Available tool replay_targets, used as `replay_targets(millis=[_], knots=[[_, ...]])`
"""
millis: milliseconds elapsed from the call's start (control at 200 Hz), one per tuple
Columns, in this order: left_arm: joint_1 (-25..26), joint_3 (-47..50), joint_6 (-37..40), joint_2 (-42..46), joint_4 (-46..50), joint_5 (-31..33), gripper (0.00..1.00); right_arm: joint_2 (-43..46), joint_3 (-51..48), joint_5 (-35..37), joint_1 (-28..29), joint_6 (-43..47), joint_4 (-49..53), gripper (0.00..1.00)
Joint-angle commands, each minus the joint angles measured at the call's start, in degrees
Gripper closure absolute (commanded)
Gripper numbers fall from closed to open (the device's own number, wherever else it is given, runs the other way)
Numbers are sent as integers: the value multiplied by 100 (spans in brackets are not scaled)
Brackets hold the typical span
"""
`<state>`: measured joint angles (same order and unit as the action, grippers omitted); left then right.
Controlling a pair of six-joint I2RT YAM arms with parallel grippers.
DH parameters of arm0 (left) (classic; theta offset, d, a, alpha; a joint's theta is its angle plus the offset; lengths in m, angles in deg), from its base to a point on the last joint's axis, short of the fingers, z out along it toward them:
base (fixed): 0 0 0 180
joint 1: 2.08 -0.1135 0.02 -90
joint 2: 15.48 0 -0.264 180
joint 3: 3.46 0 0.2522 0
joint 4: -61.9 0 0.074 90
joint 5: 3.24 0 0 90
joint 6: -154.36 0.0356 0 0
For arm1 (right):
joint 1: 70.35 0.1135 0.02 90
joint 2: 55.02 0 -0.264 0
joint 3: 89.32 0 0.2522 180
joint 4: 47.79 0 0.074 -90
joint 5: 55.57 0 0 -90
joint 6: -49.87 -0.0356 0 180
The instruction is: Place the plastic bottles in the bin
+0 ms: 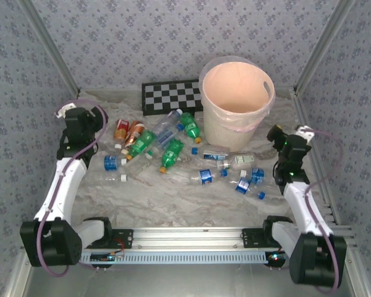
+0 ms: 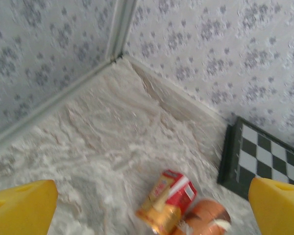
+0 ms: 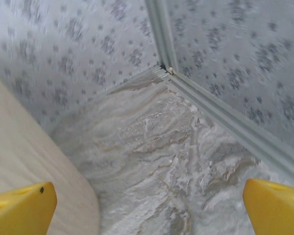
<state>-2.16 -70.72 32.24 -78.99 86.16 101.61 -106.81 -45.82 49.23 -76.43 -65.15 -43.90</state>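
Several plastic bottles lie scattered mid-table: two red/orange-labelled ones (image 1: 122, 130) (image 1: 135, 131), green ones (image 1: 142, 142) (image 1: 172, 154) (image 1: 190, 125), and clear ones with blue labels (image 1: 114, 163) (image 1: 205, 176) (image 1: 250, 179). The peach-cream bin (image 1: 226, 130) stands upright at the back right, with nothing visible inside. My left gripper (image 1: 98, 115) hovers at the left, open, just left of the red bottles. In the left wrist view the open left gripper (image 2: 153, 196) has the red-labelled bottle (image 2: 169, 200) and an orange one (image 2: 206, 218) lying on the table ahead. My right gripper (image 1: 274, 133) (image 3: 149, 196) is open and holds nothing, right of the bin's wall (image 3: 29, 161).
A black-and-white checkerboard (image 1: 171, 97) (image 2: 264, 161) lies flat by the back wall left of the bin. Patterned walls close in the back and both sides. A wrinkled marbled cloth (image 1: 173, 198) covers the table. An aluminium rail (image 1: 185, 238) runs along the near edge.
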Motion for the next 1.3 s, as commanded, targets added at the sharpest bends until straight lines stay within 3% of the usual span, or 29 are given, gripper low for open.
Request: replay_targets(millis=[0,235,335,510,635,745,855,955,1084,1164,1299], knots=[[336,157,-488,306,563,-489,0,483,47,-936,-268,-1422,1598,0],[2037,811,-499,821,542,26,0,1139,201,-2129,-213,-1300,2273,1],[2784,1108,-572,939,529,338,0,1380,344,-1962,242,-1150,2795,1],[3699,1572,-802,927,437,655,0,1549,589,-1094,1626,-917,3524,1],[4035,1578,-1059,698,672,871,0,1334,830,-150,2876,-1038,3850,1],[4182,1557,-1837,670,1219,1554,0,794,1270,646,3973,-1241,4330,1],[4225,1870,-1473,933,1004,1418,0,161,1674,1133,4696,-1595,4856,1],[4242,2100,-1010,1211,795,911,0,-371,1840,1191,5027,-2110,5071,1],[4269,2322,-1049,1523,780,624,0,-862,1787,846,5183,-2898,4873,1],[4371,2418,-975,1734,752,646,0,-1018,1687,681,5289,-3429,4601,0],[4532,2510,-893,2051,768,849,0,-1191,1446,538,5437,-4148,4001,8]])
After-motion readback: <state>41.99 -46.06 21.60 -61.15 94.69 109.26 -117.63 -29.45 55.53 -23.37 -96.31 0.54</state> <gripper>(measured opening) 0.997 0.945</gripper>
